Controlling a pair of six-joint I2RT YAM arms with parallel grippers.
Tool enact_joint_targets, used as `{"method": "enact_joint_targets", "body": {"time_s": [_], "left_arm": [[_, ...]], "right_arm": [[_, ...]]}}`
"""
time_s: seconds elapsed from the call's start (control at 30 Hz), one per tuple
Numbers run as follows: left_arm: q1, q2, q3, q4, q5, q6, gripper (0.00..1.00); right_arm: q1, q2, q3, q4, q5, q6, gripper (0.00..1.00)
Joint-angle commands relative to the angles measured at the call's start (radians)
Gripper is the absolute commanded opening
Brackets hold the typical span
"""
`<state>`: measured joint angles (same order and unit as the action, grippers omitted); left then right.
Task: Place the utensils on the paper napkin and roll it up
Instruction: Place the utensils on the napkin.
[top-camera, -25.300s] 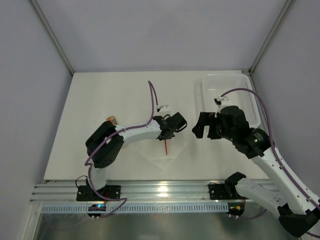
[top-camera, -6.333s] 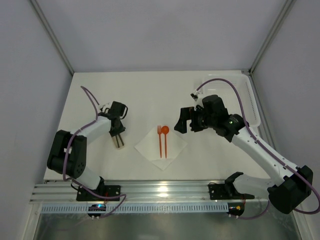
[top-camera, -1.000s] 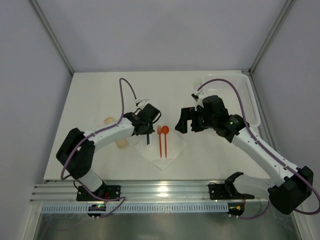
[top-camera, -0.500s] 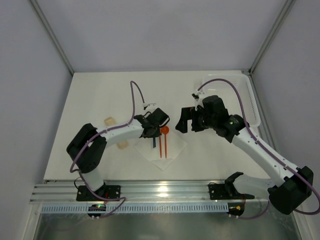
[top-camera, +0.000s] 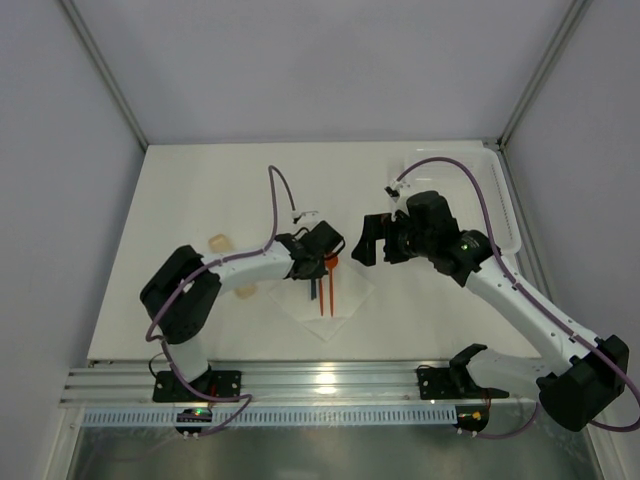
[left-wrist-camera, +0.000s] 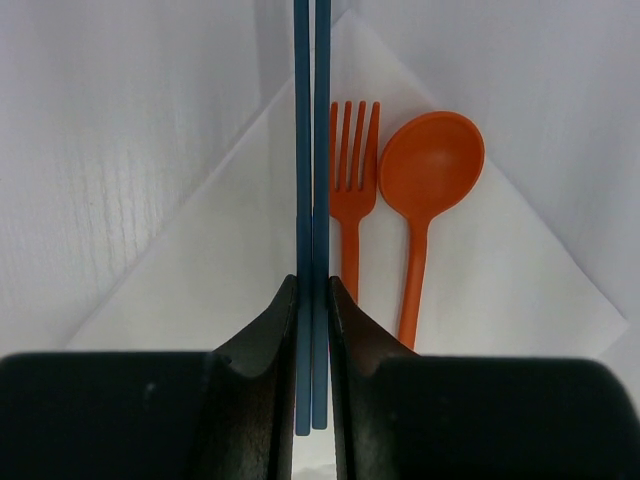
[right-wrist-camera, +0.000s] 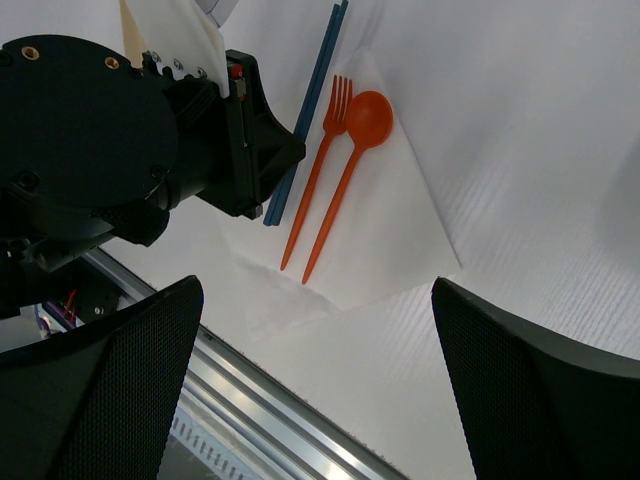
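Above napkin (left-wrist-camera: 200, 270), blue sticks (left-wrist-camera: 311, 200), parallel to fork (left-wrist-camera: 352, 170)

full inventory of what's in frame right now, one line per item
napkin: one, white, mid-table
fork: one, orange, on napkin
spoon: one, orange, on napkin beside fork
blue sticks: two, blue, in left claw over napkin
tan holder: one, pale tan, table left of napkin
mesh basket: one, white, far right corner
cables: two, purple, one per arm
rail: one, silver, near edge
left claw: black, shut on blue sticks
right claw: black, open, empty
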<state>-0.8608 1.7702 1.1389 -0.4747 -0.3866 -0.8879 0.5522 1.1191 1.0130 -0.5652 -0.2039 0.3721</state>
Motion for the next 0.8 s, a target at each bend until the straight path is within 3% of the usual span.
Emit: {"method": "enact_joint_targets", "body": {"time_s": [0.0,0.77], "left_arm": [[-0.014,0.0,0.015,0.033,-0.034,-0.025,0.0],[-0.084,-0.023,-0.037,-0.007,-0.075,-0.1,0.0]], "right_arm": [[0.002,-0.019,0.001,0.01,0.006,-0.001,0.99],[0.002,-0.031,-0.004,0.007,0.003,-0.002,0.99]]}}
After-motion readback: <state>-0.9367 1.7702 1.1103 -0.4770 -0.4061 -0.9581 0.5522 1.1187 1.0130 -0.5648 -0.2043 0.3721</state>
